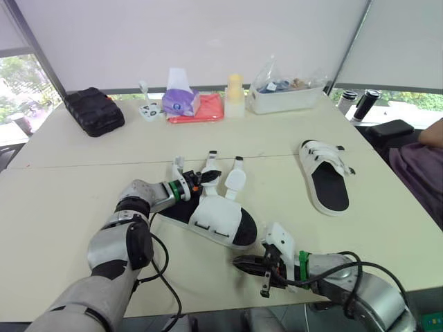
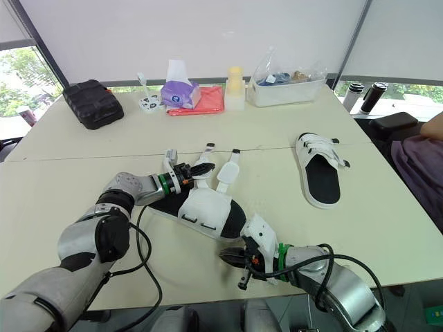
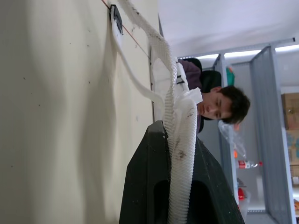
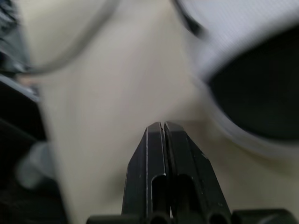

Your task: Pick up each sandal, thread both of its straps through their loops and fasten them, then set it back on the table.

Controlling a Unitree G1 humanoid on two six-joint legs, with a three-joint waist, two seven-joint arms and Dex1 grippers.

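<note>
A white sandal with a black footbed (image 1: pixel 220 221) lies on the table in front of me, its two straps (image 1: pixel 235 181) loose and pointing away. My left gripper (image 1: pixel 201 181) is shut on the nearer-left strap (image 3: pixel 180 135), whose ribbed white band runs between the black fingers (image 3: pixel 149 186). My right gripper (image 1: pixel 239 263) is shut with nothing in it, close to the table just short of the sandal's toe (image 4: pixel 252 102). A second sandal (image 1: pixel 327 176) with fastened straps lies flat to the right.
Along the far side stand a black case (image 1: pixel 94 109), a tissue pack (image 1: pixel 181 101) on a red cloth, a pale bottle (image 1: pixel 235 95) and a white tub (image 1: pixel 287 93). Two flasks (image 1: pixel 365 104) stand at the right. A person (image 1: pixel 422 162) sits at the table's right edge.
</note>
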